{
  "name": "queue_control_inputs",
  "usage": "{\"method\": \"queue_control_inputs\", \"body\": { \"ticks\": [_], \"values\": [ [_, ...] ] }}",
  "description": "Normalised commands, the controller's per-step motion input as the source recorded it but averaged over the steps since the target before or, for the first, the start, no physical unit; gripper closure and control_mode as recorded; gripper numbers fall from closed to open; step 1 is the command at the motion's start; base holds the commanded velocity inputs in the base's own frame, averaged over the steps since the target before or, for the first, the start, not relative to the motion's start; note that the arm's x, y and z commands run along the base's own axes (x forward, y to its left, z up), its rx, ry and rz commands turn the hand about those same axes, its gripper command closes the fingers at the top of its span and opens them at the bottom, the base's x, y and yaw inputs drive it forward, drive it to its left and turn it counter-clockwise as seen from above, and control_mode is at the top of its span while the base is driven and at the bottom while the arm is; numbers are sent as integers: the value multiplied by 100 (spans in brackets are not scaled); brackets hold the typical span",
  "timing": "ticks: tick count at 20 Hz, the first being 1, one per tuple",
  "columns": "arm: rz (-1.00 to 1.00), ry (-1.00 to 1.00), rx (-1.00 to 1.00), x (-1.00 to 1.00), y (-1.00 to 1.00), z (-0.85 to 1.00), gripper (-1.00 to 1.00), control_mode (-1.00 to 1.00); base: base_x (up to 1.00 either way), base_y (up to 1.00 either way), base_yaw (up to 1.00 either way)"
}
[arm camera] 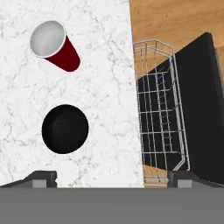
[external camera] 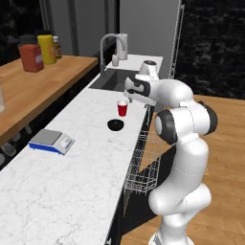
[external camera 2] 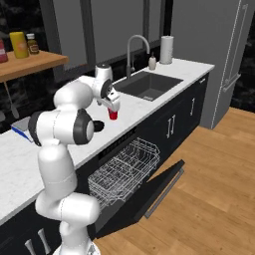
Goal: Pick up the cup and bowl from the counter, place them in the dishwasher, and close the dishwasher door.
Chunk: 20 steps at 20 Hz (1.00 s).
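Note:
The red cup (external camera: 123, 108) (external camera 2: 113, 115) (arm camera: 54, 45) stands upright on the white marble counter (external camera: 72, 191) (arm camera: 105, 87), just short of the sink. The black bowl (external camera: 116, 125) (arm camera: 65, 128) sits a little nearer to me; in the right base view my arm partly hides the bowl (external camera 2: 98, 127). My gripper (external camera: 136, 99) (external camera 2: 113, 105) (arm camera: 113, 179) hovers open and empty above the counter's edge, beside both. Below, the dishwasher door (external camera 2: 162, 187) (arm camera: 201, 105) lies folded down, and the silver wire rack (external camera: 143, 162) (external camera 2: 127, 169) (arm camera: 159, 113) is pulled out.
A blue-and-grey kitchen scale (external camera: 50, 141) rests on the counter nearer to me. The sink (external camera: 115, 80) (external camera 2: 149, 84) with its faucet (external camera: 109, 45) lies beyond the cup. A wooden shelf (external camera: 43, 83) with bottles runs along the left. Wooden floor (external camera 2: 214, 189) lies right of the open door.

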Motion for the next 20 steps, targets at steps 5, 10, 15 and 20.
{"method": "queue_control_inputs", "body": {
  "ticks": [5, 10, 15, 20],
  "values": [
    [-11, -10, 0, 42, 2, -24, -100, -100, 0, 0, 0],
    [-7, -1, 0, 31, 0, -19, -100, -100, 0, 0, 0],
    [-3, 0, 1, 27, 0, -11, -100, -100, 0, 0, 0],
    [-1, 0, 2, 34, 0, -14, -100, -100, 0, 0, 0]
  ]
}}
